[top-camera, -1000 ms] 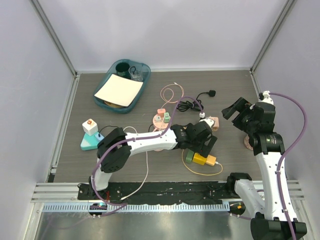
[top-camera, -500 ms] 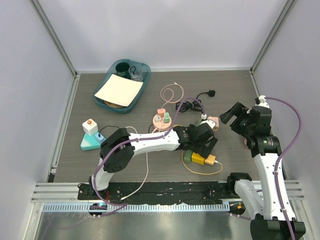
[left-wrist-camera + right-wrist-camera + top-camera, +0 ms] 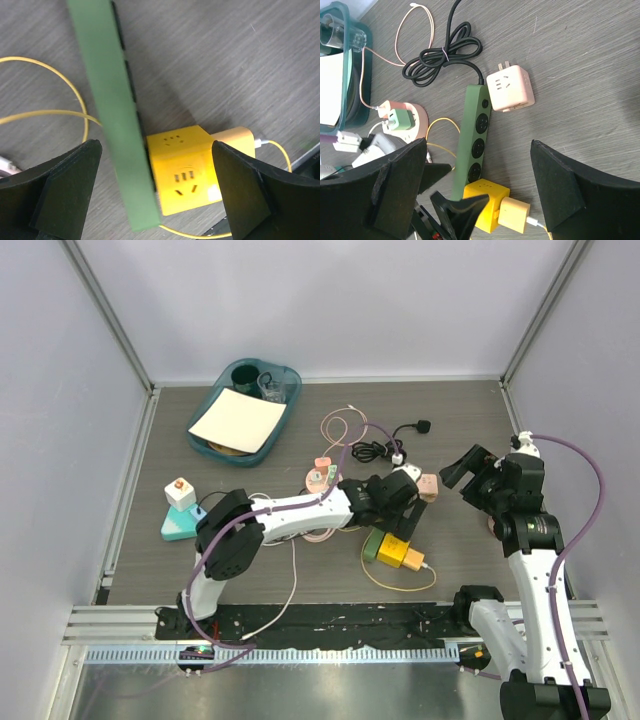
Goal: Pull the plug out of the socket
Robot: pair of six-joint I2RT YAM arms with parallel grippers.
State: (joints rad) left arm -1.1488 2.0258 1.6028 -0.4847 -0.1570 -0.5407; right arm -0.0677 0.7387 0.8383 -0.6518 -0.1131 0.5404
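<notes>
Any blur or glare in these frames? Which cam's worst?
Left wrist: green power strip close to the lens and soft, yellow cube socket sharper. Right wrist: crisp, evenly lit, only its fingers dark. Top external: diffuse light, no glare on the table.

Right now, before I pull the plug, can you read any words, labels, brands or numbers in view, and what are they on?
No readable text in any view.
The yellow cube shows socket holes only, no print.
The green strip is plain, with no marking visible.
The pink cube has no marking visible.
The paper looks blank from above.
</notes>
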